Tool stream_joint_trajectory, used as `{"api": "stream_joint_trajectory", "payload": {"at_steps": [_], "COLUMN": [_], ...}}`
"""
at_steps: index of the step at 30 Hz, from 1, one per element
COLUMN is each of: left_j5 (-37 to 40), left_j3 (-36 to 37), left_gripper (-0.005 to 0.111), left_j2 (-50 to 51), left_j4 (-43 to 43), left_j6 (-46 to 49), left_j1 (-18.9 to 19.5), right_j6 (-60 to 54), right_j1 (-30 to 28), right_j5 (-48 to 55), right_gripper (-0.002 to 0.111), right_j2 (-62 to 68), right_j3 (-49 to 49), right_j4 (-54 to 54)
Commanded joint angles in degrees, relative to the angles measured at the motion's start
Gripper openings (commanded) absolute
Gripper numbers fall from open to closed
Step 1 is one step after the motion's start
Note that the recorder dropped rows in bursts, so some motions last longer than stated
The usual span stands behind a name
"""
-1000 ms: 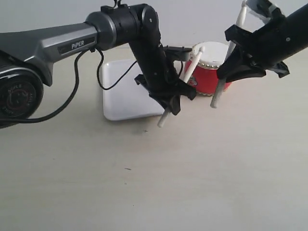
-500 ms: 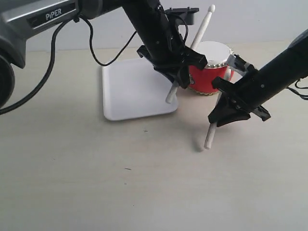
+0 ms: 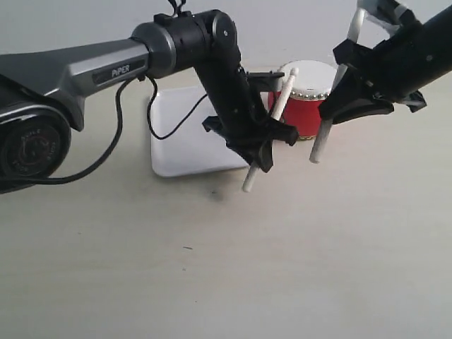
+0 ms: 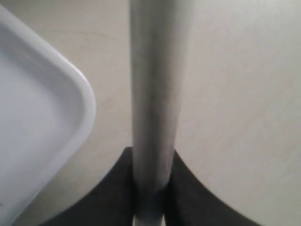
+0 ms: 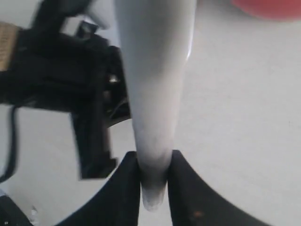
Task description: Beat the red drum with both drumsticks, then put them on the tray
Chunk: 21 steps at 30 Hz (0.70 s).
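While both grippers are clamped on sticks, the small squat glossy red drum (image 3: 305,119) with its white studded skin stands on the pale tabletop (image 3: 282,268), to the right of the flat white rectangular plastic tray (image 3: 176,145) in the exterior view (the black left arm (image 3: 226,78) hides the gap between them). The left gripper (image 3: 260,146) has its fingers closed narrowly around a slim pale whitish wooden drumstick (image 3: 280,103). It is held tilted, with its rounded tip up at the left edge of the drum skin; whether it touches the skin cannot be told. Its butt end hangs above the table just off the tray's near right corner. In the left wrist view that drumstick (image 4: 155,94) runs out from between the dark fingers (image 4: 115,188), with the tray's rounded corner (image 4: 80,94) beside it.

The right gripper (image 3: 353,99) grips the second drumstick (image 3: 319,141), a matching pale wooden one, held tilted. Its lower end hangs in front of the drum's right side, clear of the table. The right wrist view shows this stick (image 5: 155,94) pinched tight between the two black fingers (image 5: 186,183), the red drum (image 5: 268,7) only a sliver at the frame edge.
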Motion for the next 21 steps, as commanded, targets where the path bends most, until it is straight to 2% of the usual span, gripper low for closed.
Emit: {"api": "stream_joint_trajectory", "payload": {"at_steps": [1,4,6,10,13,17,21], "left_j5": [0.0,0.0,0.0,0.0,0.0,0.0,0.0], "left_j3": [-0.4,-0.4,-0.4,-0.4,-0.4,-0.4,-0.4], "left_gripper": [0.000,0.000,0.000,0.000,0.000,0.000,0.000], "left_j2": [-7.2,-11.4,-11.2,-3.8,1.9,4.5,2.2], "left_j4": [0.2,0.7,1.6,1.0,-4.2,-6.3,-5.0], "left_j6": [-2.1,-2.4,-2.4,-2.3,-0.9,-0.1,-0.1], "left_j1": [-0.1,-0.4,-0.4,-0.4,-0.4,-0.4,-0.4], "right_j6": [-6.0,-6.2,-5.8,0.6,6.1,7.2,6.9], "right_j1": [0.1,0.1,0.1,0.1,0.1,0.1,0.1], "right_j5": [-3.2,4.6,10.4,10.4,10.4,10.4,7.0], "right_gripper": [0.000,0.000,0.000,0.000,0.000,0.000,0.000], "right_j2": [12.2,23.5,23.0,12.0,4.9,0.8,2.9], "right_j3": [-1.9,-10.2,-12.0,-12.0,-12.0,-12.0,-12.0], "right_j4": [8.8,14.5,14.1,0.0,-10.7,-12.2,-9.9]}}
